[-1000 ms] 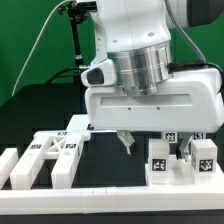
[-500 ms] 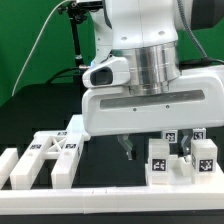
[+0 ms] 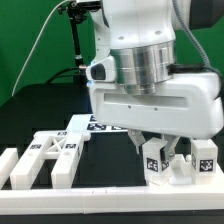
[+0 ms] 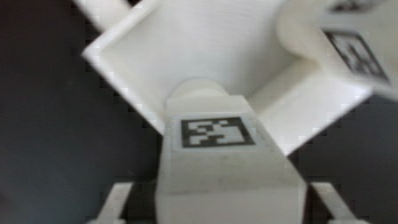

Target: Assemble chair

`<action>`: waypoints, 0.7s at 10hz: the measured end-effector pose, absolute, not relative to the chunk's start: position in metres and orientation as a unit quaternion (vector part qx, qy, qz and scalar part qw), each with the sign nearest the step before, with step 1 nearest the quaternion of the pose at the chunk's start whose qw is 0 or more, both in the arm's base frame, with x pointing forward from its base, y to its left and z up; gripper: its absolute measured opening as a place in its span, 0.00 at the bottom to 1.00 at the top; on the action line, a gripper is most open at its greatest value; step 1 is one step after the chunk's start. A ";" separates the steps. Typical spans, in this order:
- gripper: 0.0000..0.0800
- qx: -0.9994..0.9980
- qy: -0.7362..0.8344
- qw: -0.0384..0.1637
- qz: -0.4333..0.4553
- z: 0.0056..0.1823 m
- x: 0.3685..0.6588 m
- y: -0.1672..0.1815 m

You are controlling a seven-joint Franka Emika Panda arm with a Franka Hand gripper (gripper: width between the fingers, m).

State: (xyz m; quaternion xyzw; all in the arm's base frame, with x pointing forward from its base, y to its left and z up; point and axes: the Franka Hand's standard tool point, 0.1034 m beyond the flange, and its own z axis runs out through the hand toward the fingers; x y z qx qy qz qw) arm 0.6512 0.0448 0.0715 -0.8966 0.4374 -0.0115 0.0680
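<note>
Several white chair parts with black-and-white tags lie on the black table. My gripper (image 3: 152, 146) has come down over an upright tagged block (image 3: 156, 166) at the exterior view's right. In the wrist view that block (image 4: 217, 140) stands between my gripper's (image 4: 215, 205) fingers (image 4: 116, 203). The jaws are closed on it and gripping it. A second tagged block (image 3: 205, 158) stands just beyond it to the exterior view's right. Long bars lie grouped at the exterior view's left.
A flat white tagged piece (image 3: 98, 126) lies behind the gripper, half hidden by the arm. A white rail (image 3: 110, 196) edges the table's front. A black pole with cables (image 3: 75, 45) stands at the back. In the wrist view a white angular part (image 4: 169, 45) lies beyond the block.
The gripper has stayed over the tagged block. Its fingers have narrowed around the block.
</note>
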 end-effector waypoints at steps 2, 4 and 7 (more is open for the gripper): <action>0.36 -0.798 0.597 0.080 0.011 0.070 0.648 0.045; 0.36 -0.707 0.701 0.090 0.028 0.070 0.647 0.051; 0.61 -0.760 0.643 0.088 0.020 0.069 0.647 0.050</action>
